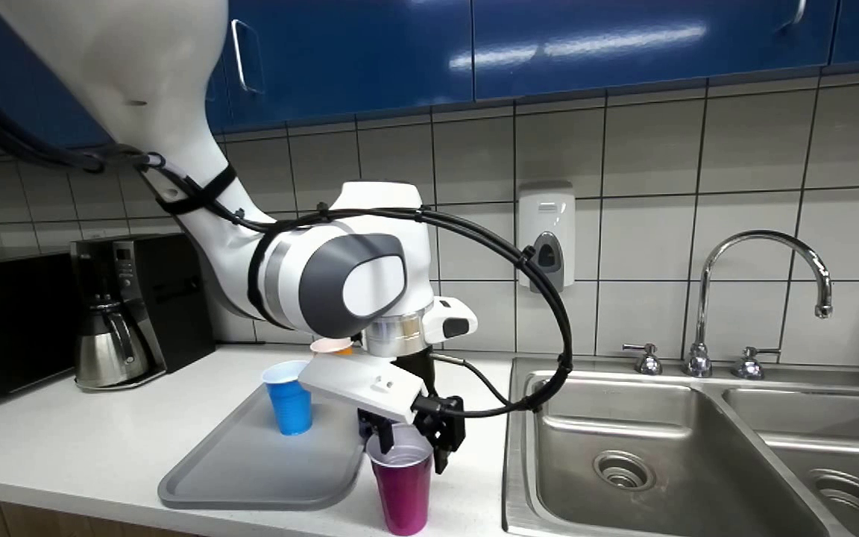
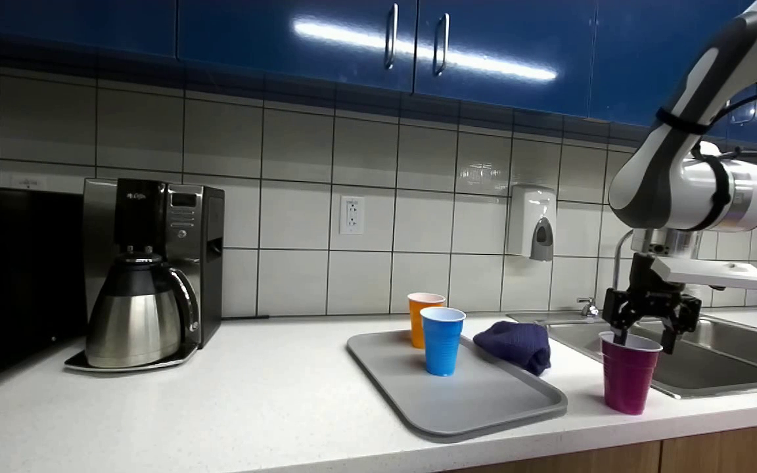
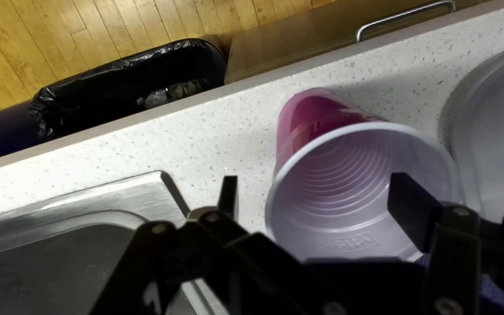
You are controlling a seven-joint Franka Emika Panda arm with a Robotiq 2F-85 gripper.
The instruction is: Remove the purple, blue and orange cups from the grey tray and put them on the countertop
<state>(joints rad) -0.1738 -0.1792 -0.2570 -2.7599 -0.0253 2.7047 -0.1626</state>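
Countertop (image 2: 253, 401): jaws wide, straddling purple cup (image 2: 627, 381) rim.

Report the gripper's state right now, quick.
Gripper: open, fingers apart, one inside the purple cup and one outside, not clamped on it.

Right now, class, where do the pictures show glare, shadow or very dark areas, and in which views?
In both exterior views, white glare streaks the glossy blue cabinets; in an exterior view, a soft shadow lies on the countertop beside the purple cup; in the wrist view, the end effector looks nearly black, with little detail showing.
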